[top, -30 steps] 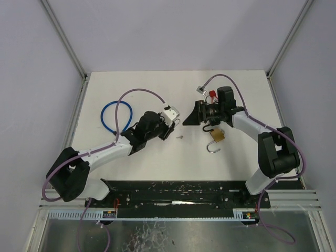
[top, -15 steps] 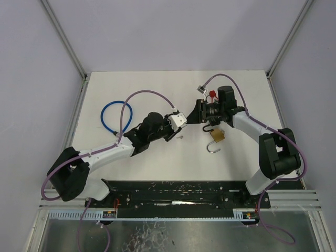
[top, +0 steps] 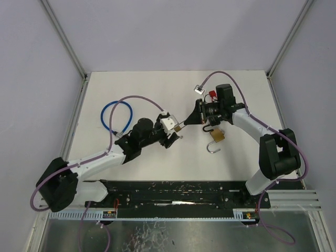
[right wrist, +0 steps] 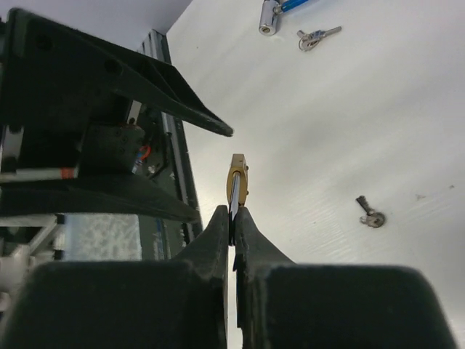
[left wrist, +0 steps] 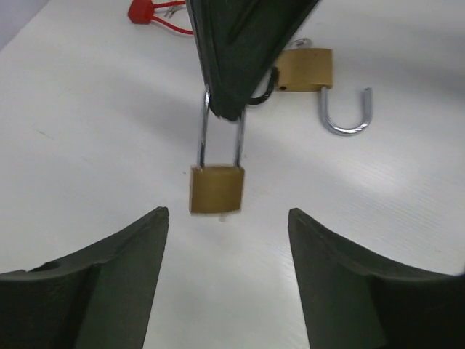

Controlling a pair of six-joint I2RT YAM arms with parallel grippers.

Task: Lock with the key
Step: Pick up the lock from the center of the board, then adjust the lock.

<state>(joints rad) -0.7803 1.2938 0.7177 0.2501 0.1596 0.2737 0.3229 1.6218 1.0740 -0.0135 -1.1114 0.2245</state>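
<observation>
A small brass padlock [left wrist: 216, 189] hangs by its silver shackle [left wrist: 220, 142] from my right gripper [right wrist: 232, 211], which is shut on the shackle. In the top view the padlock [top: 178, 127] sits between the two grippers. My left gripper [left wrist: 227, 212] is open just in front of the padlock body, with nothing between its fingers [left wrist: 123, 269]. From above, the left gripper [top: 175, 131] meets the right gripper [top: 184, 123] at mid-table. A small key [right wrist: 370, 214] lies loose on the table below and beside the padlock.
A second brass padlock [top: 216, 136] with its shackle open lies right of centre. A red tag [top: 212, 95] lies at the back. A blue cable loop [top: 113, 115] is on the left. Another key [right wrist: 316, 36] lies by a cable lock [right wrist: 270, 18].
The left arm has stayed close to the right gripper. The right gripper has shut on the padlock's shackle, and the left gripper has opened and let go of the padlock.
</observation>
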